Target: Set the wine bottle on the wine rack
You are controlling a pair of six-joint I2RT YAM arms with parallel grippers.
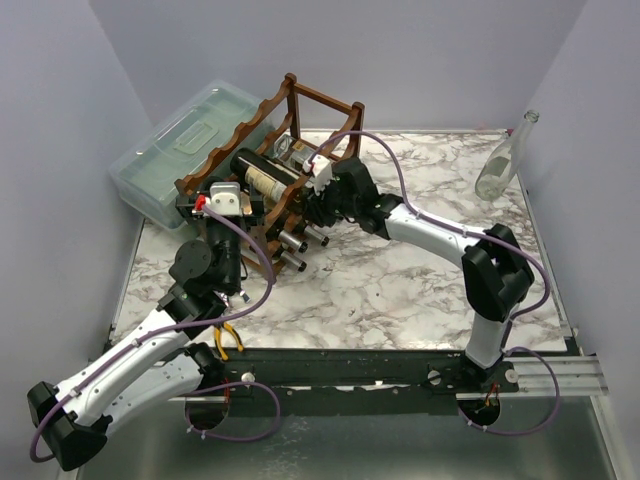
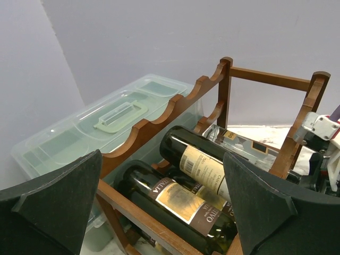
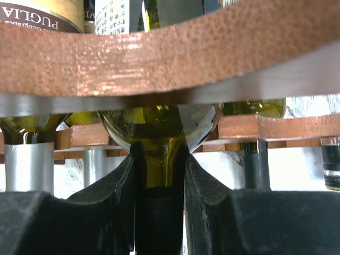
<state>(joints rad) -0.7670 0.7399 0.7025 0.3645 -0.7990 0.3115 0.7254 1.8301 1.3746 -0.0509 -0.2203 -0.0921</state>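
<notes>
— Right gripper: clamped on bottle neck, fingers either side of the green glass, just under the shoulder.
— Bottle location?
— In the rack by the look of it. Lying flat, body past the front rail, neck poking out toward the right arm. Which tier: cannot tell from the wrist view. Labelled bottles beyond the rail, foil-capped necks on both sides.
— Long axis?
— In line with the gripper's approach, front to back through the rack. Body dead ahead of the fingers, base at the far end. From above: running from the plastic box side toward the right wrist.
— Left gripper?
— Spread wide, holding nothing. Hovering at the near end of the rack, sighting along the rails, labelled bottles crosswise below. Near, no contact visible.
— Nearer arm?
— Right, easily: on the neck itself. Left only beside the rack end, square to the axis.
— Next move, best guess?
— Either push further along the axis until seated in the scallops, or let go and back straight out on the same line. Best avoid any sideways pull: risk of dragging the neck against rail or neighbours.
— Anything else?
— Clear bottle standing near the right wall, well apart from both grippers.
</notes>
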